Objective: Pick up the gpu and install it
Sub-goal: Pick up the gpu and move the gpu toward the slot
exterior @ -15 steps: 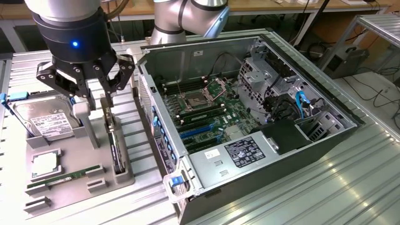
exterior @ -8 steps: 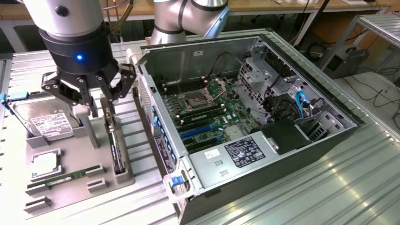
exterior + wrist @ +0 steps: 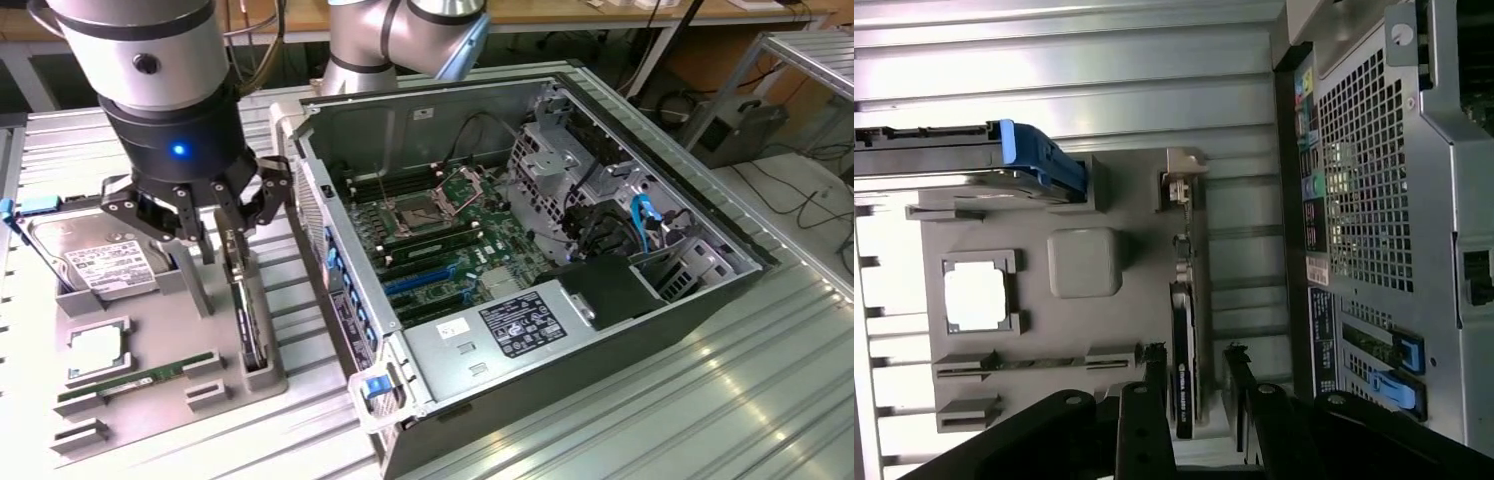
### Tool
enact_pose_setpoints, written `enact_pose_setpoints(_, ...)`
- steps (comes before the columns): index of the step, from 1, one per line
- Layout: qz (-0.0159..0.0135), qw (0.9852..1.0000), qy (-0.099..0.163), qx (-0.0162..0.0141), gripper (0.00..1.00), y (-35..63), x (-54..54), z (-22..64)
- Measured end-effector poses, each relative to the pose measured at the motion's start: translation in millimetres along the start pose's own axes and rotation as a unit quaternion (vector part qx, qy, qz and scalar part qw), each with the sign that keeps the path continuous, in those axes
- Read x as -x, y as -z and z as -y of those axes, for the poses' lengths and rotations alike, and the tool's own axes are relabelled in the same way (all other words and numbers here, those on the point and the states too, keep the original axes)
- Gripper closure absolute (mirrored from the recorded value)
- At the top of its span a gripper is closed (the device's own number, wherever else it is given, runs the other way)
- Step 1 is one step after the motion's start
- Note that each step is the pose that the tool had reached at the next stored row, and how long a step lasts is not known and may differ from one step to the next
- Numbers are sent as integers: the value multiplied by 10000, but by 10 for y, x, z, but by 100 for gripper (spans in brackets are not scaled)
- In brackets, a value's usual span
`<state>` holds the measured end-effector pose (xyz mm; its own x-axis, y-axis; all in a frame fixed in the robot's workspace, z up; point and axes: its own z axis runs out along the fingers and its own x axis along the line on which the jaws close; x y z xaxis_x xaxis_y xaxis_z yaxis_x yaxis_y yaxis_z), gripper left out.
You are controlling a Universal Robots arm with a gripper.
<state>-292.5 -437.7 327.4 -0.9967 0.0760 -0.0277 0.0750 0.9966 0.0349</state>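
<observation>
GPU (image 3: 246, 310) (image 3: 1184, 370), a thin dark circuit card, stands on its long edge in a slot of a grey holder tray (image 3: 160, 335) (image 3: 1124, 210). The tray lies on a ribbed metal table just beside the perforated rear panel of an open computer case (image 3: 363, 125) (image 3: 1374, 200). The card sits on the side of the tray nearest the case, and its silvery bracket end (image 3: 1182, 180) points away from the gripper.

The robot arm's black gripper (image 3: 224, 222) (image 3: 1194, 355) hangs directly over the other end of the card. Its two fingers (image 3: 1154, 375) are spread apart, one on each flat side of the card. A clear gap shows on the side facing the case. On the other side the finger is very close, and contact cannot be made out.

Farther from the case than the card, the tray also carries a silver hard drive (image 3: 100, 262) (image 3: 954, 135) in a blue-handled carrier, a square processor chip (image 3: 96, 345) (image 3: 976, 295) and a thin green memory stick (image 3: 134, 380).

Inside the case, the green motherboard (image 3: 447, 240) lies exposed, with blue expansion slots (image 3: 414, 280) near the rear panel.
</observation>
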Motion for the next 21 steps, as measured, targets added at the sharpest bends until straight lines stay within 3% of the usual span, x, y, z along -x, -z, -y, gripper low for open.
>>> enact_pose_setpoints(8,8,10000,0,1,64,-197,-5,7)
enact_pose_setpoints(17,13,10000,0,-2,64,-228,-7,8)
enact_pose_setpoints(21,42,10000,1,-1,64,-300,-24,12)
